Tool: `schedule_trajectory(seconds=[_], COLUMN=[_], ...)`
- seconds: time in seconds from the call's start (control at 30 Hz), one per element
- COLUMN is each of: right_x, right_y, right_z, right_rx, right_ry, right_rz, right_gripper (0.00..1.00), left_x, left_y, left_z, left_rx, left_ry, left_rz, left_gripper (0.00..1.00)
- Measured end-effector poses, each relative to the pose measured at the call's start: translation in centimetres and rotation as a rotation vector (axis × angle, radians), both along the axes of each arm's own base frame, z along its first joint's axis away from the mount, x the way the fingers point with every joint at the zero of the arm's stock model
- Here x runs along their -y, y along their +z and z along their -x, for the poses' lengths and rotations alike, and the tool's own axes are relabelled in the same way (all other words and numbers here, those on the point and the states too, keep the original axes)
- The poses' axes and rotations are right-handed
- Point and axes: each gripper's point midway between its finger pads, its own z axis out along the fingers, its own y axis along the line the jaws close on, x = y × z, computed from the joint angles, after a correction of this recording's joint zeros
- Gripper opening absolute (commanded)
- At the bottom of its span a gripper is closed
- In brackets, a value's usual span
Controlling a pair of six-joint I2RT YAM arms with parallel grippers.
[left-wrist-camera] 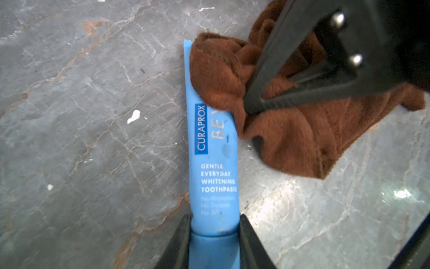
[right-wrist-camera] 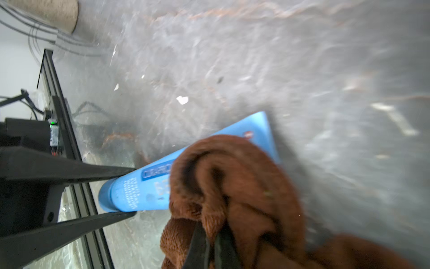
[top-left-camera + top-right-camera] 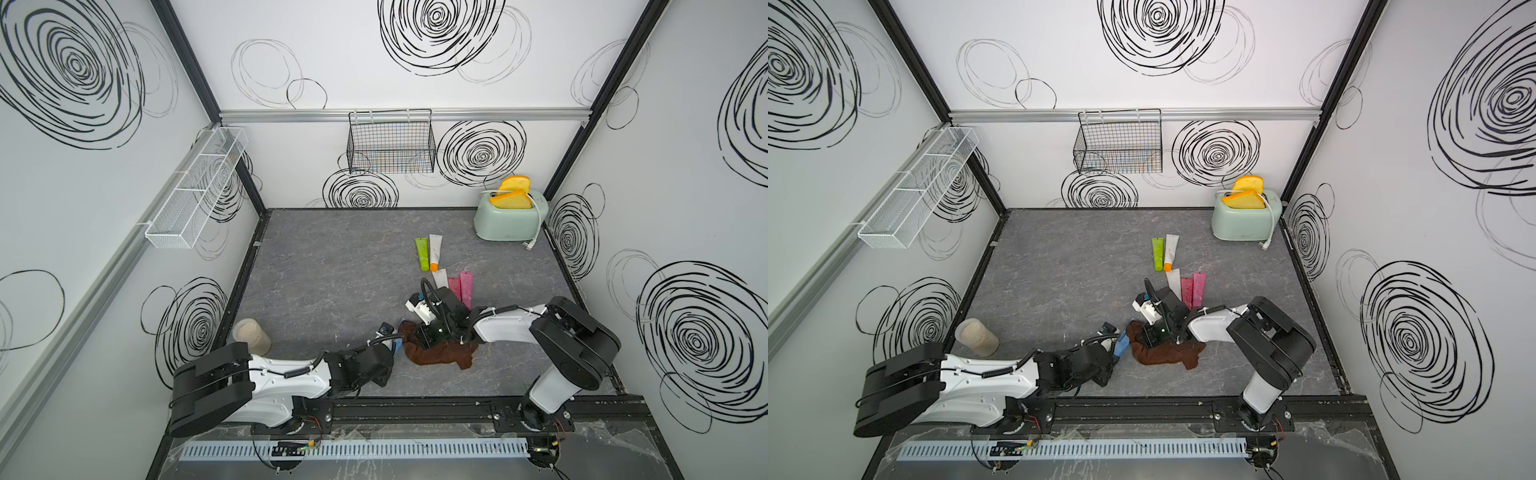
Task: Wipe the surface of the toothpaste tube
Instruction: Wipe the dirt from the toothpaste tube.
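A blue toothpaste tube (image 1: 214, 163) lies on the grey marbled floor, seen in both top views as a blue sliver (image 3: 1122, 345). My left gripper (image 1: 215, 221) is shut on its cap end, one finger on each side. A brown cloth (image 1: 290, 135) is bunched over the tube's flat crimped end, covering part of the lettering. My right gripper (image 2: 209, 233) is shut on a fold of that cloth (image 2: 232, 186) and presses it onto the tube (image 2: 130, 188). In a top view the cloth (image 3: 440, 353) trails under the right wrist.
Behind the right arm lie a green tube (image 3: 422, 253), a white tube with an orange cap (image 3: 435, 251) and pink tubes (image 3: 465, 286). A mint toaster (image 3: 509, 218) stands at the back right. A beige jar (image 3: 251, 336) lies by the left wall.
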Motion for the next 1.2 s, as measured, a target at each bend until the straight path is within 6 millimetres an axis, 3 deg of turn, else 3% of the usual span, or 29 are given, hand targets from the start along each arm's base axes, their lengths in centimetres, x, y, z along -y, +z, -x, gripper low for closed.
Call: schedule_trajectory(seconds=[0.13,0.27,0.33,0.5,0.6,0.97,1.2], right_x=[-1.2,-1.2,-0.7,1.5,2.1,-1.2,-4.1], right_y=[0.3,0.3,0.5,1.5,1.7,1.4,2.4], right_z=[2.1,2.2,0.9,-4.6,-6.0,-2.5,1.4], right_rx=[-0.005,-0.005,0.002,0.065,0.093,0.106,0.07], right_ry=[0.05,0.053,0.028,-0.095,-0.127,-0.006,0.113], right_rz=[-0.003,0.005,0.013,0.04,0.047,0.032,-0.049], right_gripper=[0.0,0.0,0.0,0.0,0.0,0.0,0.0], left_x=[0.0,0.0,0.0,0.0,0.1,0.2,0.2], left_y=[0.0,0.0,0.0,0.0,0.0,0.0,0.0], left_z=[0.0,0.0,0.0,0.0,0.1,0.2,0.2], left_rx=[0.004,0.007,0.008,0.012,0.012,0.013,0.013], left_ry=[-0.004,-0.007,-0.007,-0.007,-0.012,-0.02,-0.02], left_rz=[-0.005,-0.006,-0.007,-0.009,-0.01,-0.013,-0.014], left_gripper=[0.0,0.0,0.0,0.0,0.0,0.0,0.0])
